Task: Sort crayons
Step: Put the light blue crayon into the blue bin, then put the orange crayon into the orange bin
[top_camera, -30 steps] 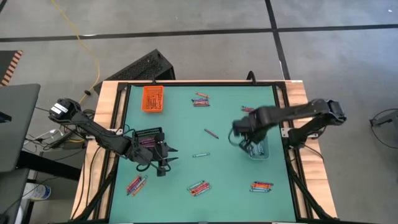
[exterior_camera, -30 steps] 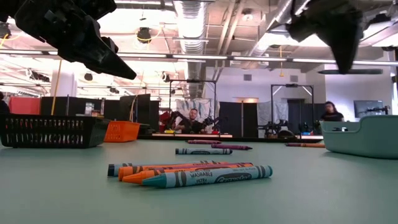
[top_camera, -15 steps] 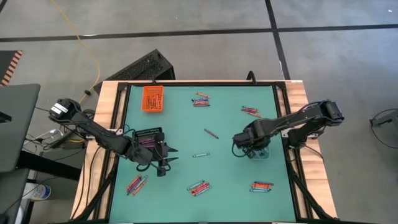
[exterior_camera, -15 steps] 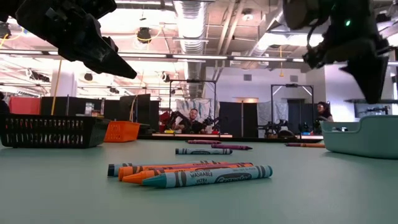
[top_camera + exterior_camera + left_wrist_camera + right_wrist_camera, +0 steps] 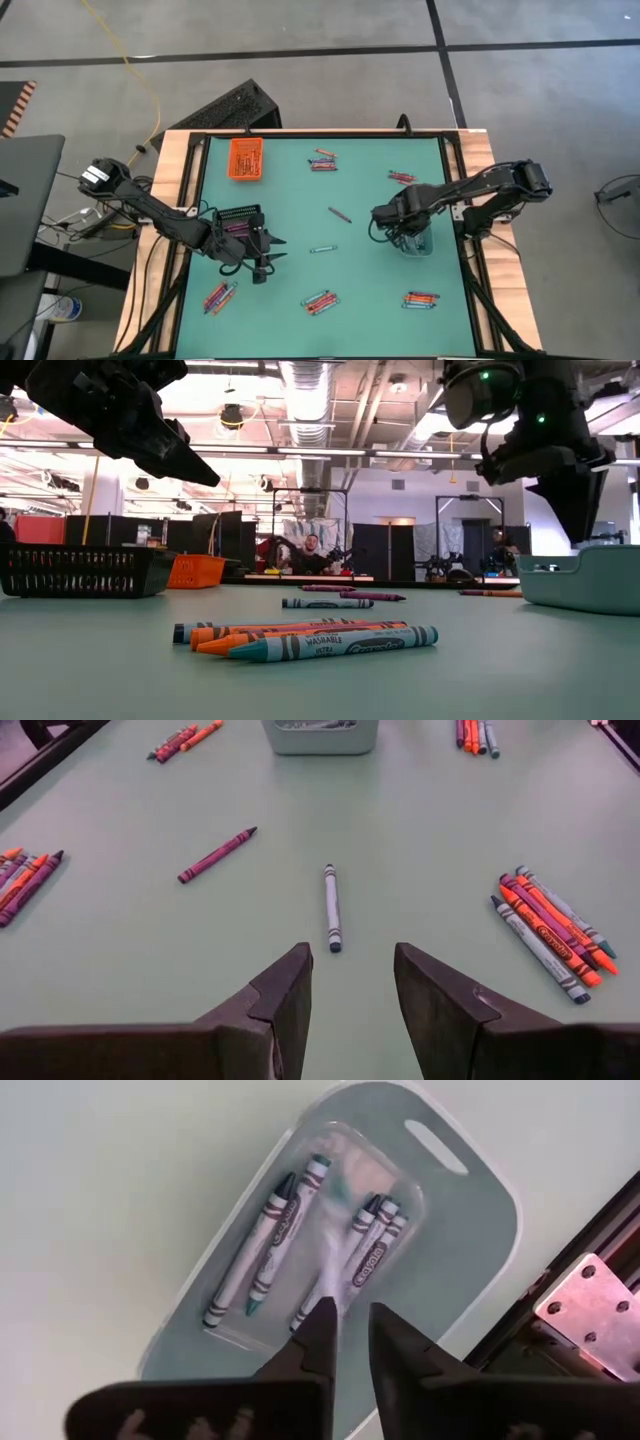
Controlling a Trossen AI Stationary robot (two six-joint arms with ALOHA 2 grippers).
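The right gripper (image 5: 347, 1342) hangs directly over the clear plastic tray (image 5: 416, 243) near the right edge of the green worktop (image 5: 360, 190). Its two dark fingers (image 5: 312, 1342) stand a narrow slit apart with nothing between them. Below them, five blue and teal crayons (image 5: 268, 1240) lie loose on the tray's floor, in two groups side by side.

The left gripper (image 5: 350, 982) hovers above the worktop just beside the black mesh basket (image 5: 238, 221) on the left side, its fingers spread fairly wide and empty. Ahead of it a single pale blue crayon (image 5: 331, 906) lies on the bare surface, with one purple crayon (image 5: 216, 855) lying apart from it.

The other crayons are scattered in small heaps: a mixed orange, purple and teal cluster (image 5: 319, 301) near the front middle, another (image 5: 219, 296) at the front left, one (image 5: 421, 299) at the front right, one (image 5: 322, 160) near the back middle and one (image 5: 402, 178) at the back right. An orange plastic basket (image 5: 246, 158) stands at the back left corner.

In the low view, a person (image 5: 315, 555) sits far off in the room behind the worktop
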